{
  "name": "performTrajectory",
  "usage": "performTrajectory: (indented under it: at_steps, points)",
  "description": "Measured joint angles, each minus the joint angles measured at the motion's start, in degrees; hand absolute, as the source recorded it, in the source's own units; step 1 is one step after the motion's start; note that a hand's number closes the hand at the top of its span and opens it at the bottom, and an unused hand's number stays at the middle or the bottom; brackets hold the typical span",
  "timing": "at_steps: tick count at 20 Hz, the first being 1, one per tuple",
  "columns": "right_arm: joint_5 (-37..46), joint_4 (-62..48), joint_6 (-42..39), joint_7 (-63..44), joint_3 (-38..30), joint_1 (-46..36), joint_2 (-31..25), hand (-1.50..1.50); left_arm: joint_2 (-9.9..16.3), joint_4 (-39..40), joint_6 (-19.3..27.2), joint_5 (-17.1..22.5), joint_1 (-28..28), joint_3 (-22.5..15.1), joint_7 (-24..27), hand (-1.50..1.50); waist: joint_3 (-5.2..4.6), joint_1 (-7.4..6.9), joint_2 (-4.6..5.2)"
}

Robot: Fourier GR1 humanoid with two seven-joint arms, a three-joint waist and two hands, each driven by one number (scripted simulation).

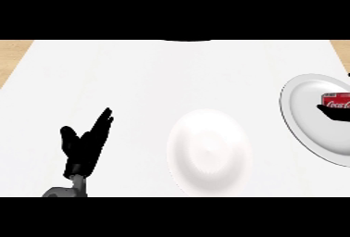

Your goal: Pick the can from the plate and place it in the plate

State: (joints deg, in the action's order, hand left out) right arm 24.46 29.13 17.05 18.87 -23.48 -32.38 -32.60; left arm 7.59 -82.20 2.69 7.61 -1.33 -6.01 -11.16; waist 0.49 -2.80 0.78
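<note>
Looking down from the head view, the red can (338, 100) is sitting on the grey-rimmed plate (301, 125) at the right edge, with the right hand (333, 112) curling dark fingers around it, so I'd say it's grabbing. Next it's needing a lift and carry over to the white plate (209, 152) in the middle, while the left hand (87, 143) is resting open at lower left

Red can (338, 101) lies on its side on the grey-rimmed plate (295, 115) at 3 o'clock. White plate (209, 152) sits at 6 o'clock.

Red can (338, 101), white plates (209, 152)
</note>
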Motion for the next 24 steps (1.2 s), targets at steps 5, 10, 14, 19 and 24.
performTrajectory:
  at_steps: [5,10,14,19,24]
  points:
    - [-4.77,-5.52,-3.25,9.11,-4.42,-3.04,-0.11,-1.50,-0.30,-0.89,0.41,-0.24,0.23,-0.16,-0.94,0.00,-0.01,-0.04,0.13]
    - [-11.18,-8.73,-6.21,15.78,-10.62,-4.28,-1.03,-1.50,-0.21,-1.74,0.86,-0.86,1.34,-0.09,-0.64,0.00,-0.03,0.43,-0.01]
    - [-14.43,-12.09,-11.26,17.38,-13.60,-4.15,-4.12,-1.50,-0.05,-0.41,-0.09,-0.36,1.24,0.70,0.46,0.00,-0.01,0.94,-0.22]
    - [-17.53,-14.57,-24.50,19.79,-15.53,0.37,-9.16,-1.50,0.08,-1.46,-0.05,-0.15,1.98,1.18,-0.28,0.00,-0.09,1.72,-0.49]
    - [-18.00,-15.17,-34.43,24.05,-14.63,5.45,-11.62,-1.50,0.22,-0.79,-0.68,-0.01,2.28,1.95,0.62,0.00,-0.11,2.13,-0.73]
